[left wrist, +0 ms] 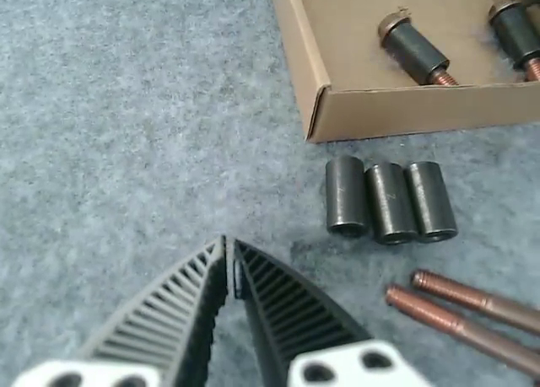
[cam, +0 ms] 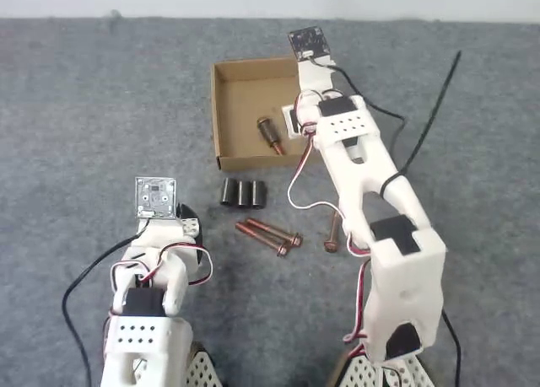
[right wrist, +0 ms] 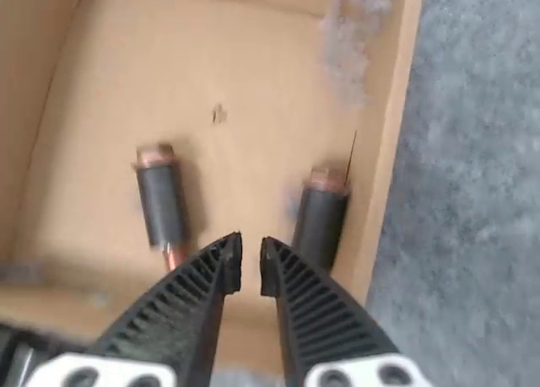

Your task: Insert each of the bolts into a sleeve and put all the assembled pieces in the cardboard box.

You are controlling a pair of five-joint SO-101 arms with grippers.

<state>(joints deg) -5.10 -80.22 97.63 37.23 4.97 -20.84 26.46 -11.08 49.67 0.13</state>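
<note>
The cardboard box (cam: 226, 109) is sitting open on the grey table (cam: 101, 100), and the assembled pieces are being placed into it. The right gripper (right wrist: 251, 256) is hanging inside the box, close to the side wall on that arm's side. Its jaws are standing slightly parted with a narrow gap between them, and they are gripping nothing. Two assembled pieces are lying on the box floor, each a dark sleeve with a copper bolt head at one end. One assembled piece (right wrist: 162, 206) is resting toward the middle of the box. The other assembled piece (right wrist: 321, 218) is lying just beside the side wall, right next to the gripper's finger; whether it is touching that finger cannot be told. Just outside the box's front wall, three empty sleeves (left wrist: 390, 201) are lying side by side and touching one another. Two loose bolts (cam: 268, 235) are lying together farther out from that wall, beyond the sleeves. A third bolt (cam: 332, 233) is lying apart from them, out from the box's front corner beside the right arm. The left gripper (left wrist: 229, 254) is hovering over bare table well out from the front wall, to the left of the sleeves, its jaws clenched together at the tips and carrying nothing.
</note>
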